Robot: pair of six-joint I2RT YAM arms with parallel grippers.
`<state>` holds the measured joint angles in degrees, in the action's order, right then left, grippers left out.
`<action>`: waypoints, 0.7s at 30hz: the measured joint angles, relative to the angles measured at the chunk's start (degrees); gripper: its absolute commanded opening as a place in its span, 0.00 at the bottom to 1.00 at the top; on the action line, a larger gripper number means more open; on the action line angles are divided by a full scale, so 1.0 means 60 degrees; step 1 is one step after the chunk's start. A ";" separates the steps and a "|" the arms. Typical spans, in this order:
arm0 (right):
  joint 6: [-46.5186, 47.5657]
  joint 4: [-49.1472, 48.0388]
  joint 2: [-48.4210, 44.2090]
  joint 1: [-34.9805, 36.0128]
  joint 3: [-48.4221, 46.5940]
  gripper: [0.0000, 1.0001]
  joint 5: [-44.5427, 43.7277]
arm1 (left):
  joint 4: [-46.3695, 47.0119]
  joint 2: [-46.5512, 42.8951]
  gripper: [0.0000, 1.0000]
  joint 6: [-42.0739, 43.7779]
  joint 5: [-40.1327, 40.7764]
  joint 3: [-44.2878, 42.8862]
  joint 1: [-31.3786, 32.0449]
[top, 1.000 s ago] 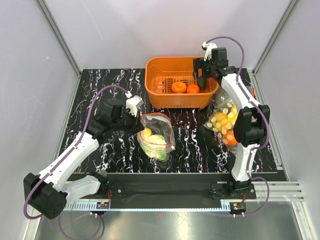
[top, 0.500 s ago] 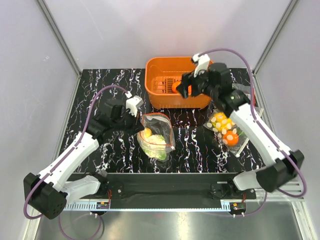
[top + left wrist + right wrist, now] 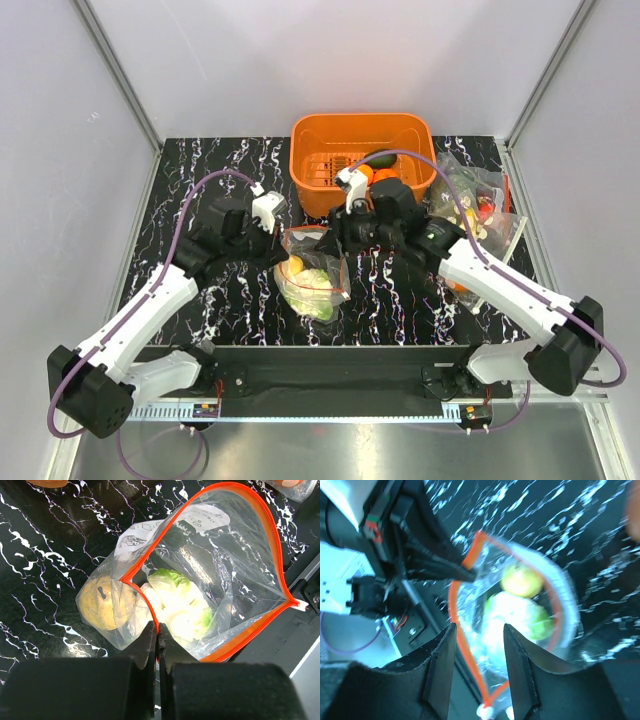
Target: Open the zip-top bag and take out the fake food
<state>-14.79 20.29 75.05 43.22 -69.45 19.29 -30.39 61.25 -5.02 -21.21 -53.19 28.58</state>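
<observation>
The zip-top bag (image 3: 235, 575) lies on the black marbled table with its red-orange mouth spread wide. My left gripper (image 3: 158, 630) is shut on the near rim of that mouth. Inside the bag are a white cauliflower (image 3: 180, 605) with green leaves and a yellowish round fruit (image 3: 100, 602). My right gripper (image 3: 479, 630) hovers over the bag's mouth (image 3: 462, 615), jaws apart, nothing between them. From above, the right gripper (image 3: 340, 235) sits at the bag's (image 3: 325, 262) far edge. Orange fruits (image 3: 388, 177) and a dark avocado (image 3: 382, 158) lie in the basket.
The orange basket (image 3: 310, 185) stands at the back centre, just behind the right gripper. A clear crinkly bag of other pieces (image 3: 475, 195) lies at the back right, partly under the right arm (image 3: 490, 280). Grey walls close in the table on three sides.
The right arm swung from the basket forward and left to above the bag's mouth, and its jaws narrowed. The avocado now lies in the basket. The left arm held still.
</observation>
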 measured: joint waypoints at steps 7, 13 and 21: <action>-0.0291 -0.0047 0.1071 0.0361 -0.0222 0.48 -0.0302 | 0.0000 0.0000 0.00 0.0000 0.0000 0.0000 0.0000; -0.0299 0.0495 0.2346 0.0608 -0.0987 0.50 -0.1086 | 0.0000 0.0000 0.00 0.0000 -0.0007 0.0000 0.0000; -0.0372 0.1359 0.3468 0.1060 -0.1676 0.54 -0.2208 | 0.0000 0.0000 0.00 0.0000 -0.0007 0.0000 0.0000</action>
<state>-17.02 28.45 95.85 49.58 -79.50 6.04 -30.39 61.25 -5.02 -21.26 -53.19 28.58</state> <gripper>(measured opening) 0.519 0.012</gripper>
